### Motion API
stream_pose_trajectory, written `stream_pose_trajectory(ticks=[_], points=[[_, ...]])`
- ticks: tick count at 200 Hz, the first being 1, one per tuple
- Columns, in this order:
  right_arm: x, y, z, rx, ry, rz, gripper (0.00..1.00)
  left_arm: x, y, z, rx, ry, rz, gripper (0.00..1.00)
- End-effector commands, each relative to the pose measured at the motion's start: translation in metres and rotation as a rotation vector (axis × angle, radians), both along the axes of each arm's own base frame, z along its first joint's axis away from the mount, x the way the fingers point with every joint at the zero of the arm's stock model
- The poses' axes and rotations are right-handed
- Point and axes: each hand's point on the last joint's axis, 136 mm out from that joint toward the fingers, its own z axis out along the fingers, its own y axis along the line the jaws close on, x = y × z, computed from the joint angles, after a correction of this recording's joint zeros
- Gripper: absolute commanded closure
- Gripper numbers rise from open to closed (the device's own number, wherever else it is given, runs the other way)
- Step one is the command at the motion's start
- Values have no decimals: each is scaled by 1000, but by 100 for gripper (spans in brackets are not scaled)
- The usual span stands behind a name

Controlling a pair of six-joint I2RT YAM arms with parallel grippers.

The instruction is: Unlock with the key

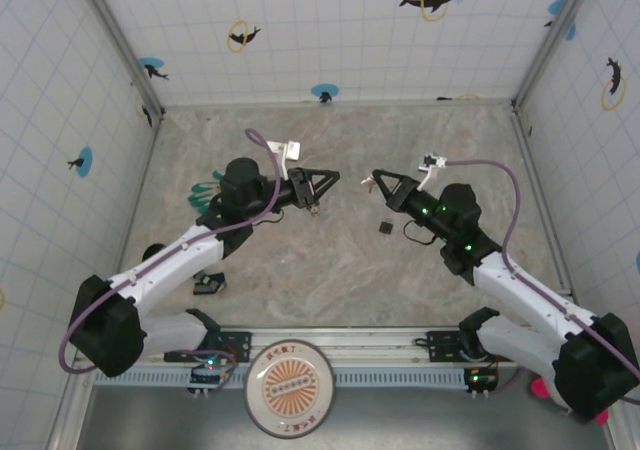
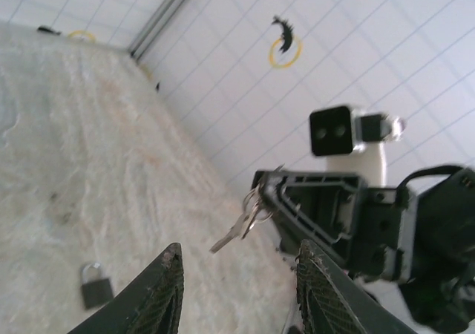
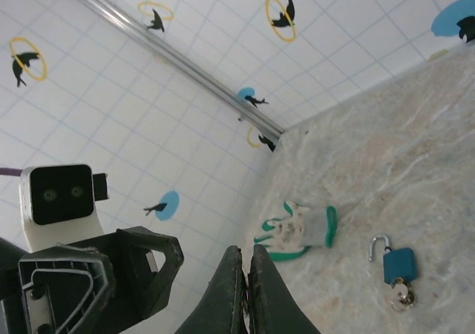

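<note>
We have the key point(image 2: 236, 234) pinched in the closed right gripper point(image 2: 261, 185) at mid-frame, while the left gripper point(image 2: 239, 252) gapes empty at the bottom edge. The padlock point(image 2: 95, 286) lies at lower left. Next, we judge, comes steadying the padlock and lining up the key with its keyhole.

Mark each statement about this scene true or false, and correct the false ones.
1. The right gripper is shut on a bunch of keys. True.
2. The left gripper grips the grey padlock. False: its jaws are open and empty, and that padlock lies on the table.
3. The blue padlock has its shackle open. True.
4. The glove covers the blue padlock. False: the glove lies beside it, apart.
</note>
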Motion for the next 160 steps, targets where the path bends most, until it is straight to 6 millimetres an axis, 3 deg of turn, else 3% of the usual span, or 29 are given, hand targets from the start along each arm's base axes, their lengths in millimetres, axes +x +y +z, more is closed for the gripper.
stream_pose_trajectory(ticks=[1, 40, 95, 160], points=[[-1, -18, 39, 186, -82, -118, 100, -7, -5, 28, -117, -54, -46, 56], [-6, -13, 47, 243, -91, -108, 100, -20, -21, 25, -114, -61, -104, 55], [-10, 7, 52, 261, -94, -39, 100, -27, -27, 35, -161, -84, -151, 54], [-17, 19, 62, 293, -122, 20, 100, -28, -31, 30, -144, -76, -162, 55]])
